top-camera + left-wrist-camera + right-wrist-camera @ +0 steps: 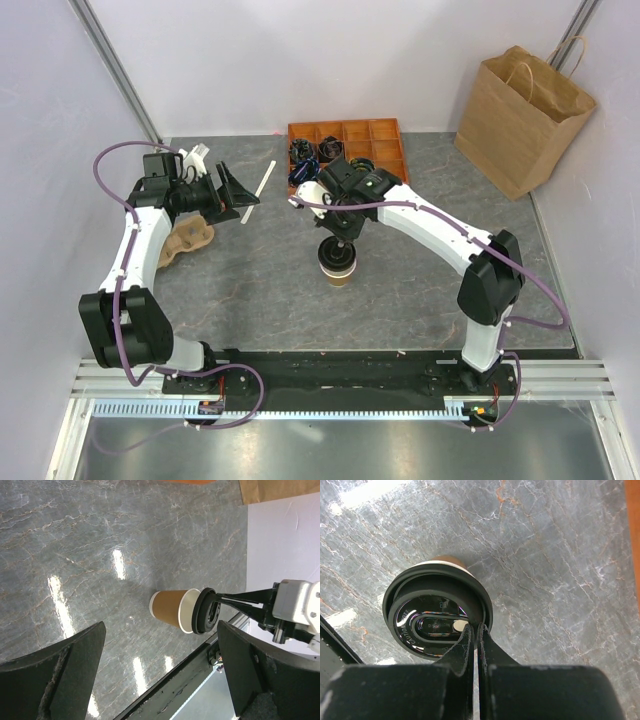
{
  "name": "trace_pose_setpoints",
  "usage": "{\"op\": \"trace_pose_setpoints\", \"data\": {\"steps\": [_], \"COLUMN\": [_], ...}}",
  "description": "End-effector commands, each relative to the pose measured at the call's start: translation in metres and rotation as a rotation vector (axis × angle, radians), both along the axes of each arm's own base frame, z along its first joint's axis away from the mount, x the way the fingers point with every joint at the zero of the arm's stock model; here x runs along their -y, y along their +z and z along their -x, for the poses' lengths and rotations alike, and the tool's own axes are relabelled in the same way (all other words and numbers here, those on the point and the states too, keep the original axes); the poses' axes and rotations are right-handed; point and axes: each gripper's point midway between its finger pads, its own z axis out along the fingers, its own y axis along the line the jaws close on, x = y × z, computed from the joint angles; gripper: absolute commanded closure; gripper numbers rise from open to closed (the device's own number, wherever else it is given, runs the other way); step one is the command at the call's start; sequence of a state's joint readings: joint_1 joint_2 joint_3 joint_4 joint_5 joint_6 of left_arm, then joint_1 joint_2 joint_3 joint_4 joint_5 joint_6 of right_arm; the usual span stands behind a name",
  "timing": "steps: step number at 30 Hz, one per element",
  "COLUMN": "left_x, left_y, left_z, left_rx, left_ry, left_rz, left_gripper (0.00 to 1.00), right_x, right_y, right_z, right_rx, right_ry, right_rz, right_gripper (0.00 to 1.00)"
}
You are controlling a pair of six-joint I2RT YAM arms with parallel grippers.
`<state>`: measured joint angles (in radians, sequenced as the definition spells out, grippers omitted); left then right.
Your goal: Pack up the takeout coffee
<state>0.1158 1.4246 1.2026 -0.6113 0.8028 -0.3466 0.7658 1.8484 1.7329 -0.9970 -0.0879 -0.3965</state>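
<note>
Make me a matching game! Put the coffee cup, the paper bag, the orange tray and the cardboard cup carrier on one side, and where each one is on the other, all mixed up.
Things:
1. coffee cup
2. paper bag
3. orange tray
4. cup carrier

Places:
A. far right corner of the table
B. left side of the table
C. middle of the table, its black lid pinched by the right pincer
D. far edge, in the middle

Pairs: 1-C, 2-A, 3-D, 4-B

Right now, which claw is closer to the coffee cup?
Right. The right claw, shut, sits directly over the coffee cup, tips at its black lid. The left claw, open, is off to the side, clear of it.
</note>
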Motion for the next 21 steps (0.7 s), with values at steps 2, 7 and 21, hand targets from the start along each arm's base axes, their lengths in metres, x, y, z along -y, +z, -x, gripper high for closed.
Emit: {"op": "trace_pose_setpoints", "data": {"steps": [2,7,21], "left_x": [-0.001,0.000,-0.001], "left_y": [0.014,0.015,0.013], "left_z": [-0.003,-0.004,-0.005], "left_rx": [0.052,0.056,0.058], "left_ry": [0.003,0.005,0.009], "left_rz": [-0.007,-0.004,-0.007], "left_gripper": [0.00,0.00,0.00], "right_x": [-0.004,-0.001,0.003], "right_y": [-0.012,-0.023,-0.040], "right_z": [0.003,0.008,-0.005], "right_rx": [-0.008,-0.021,0.034], "right_ry": [0.015,0.021,-0.043], "right_rz": [0.028,0.056,0.087], "right_gripper": [1.00,1.00,1.00]}}
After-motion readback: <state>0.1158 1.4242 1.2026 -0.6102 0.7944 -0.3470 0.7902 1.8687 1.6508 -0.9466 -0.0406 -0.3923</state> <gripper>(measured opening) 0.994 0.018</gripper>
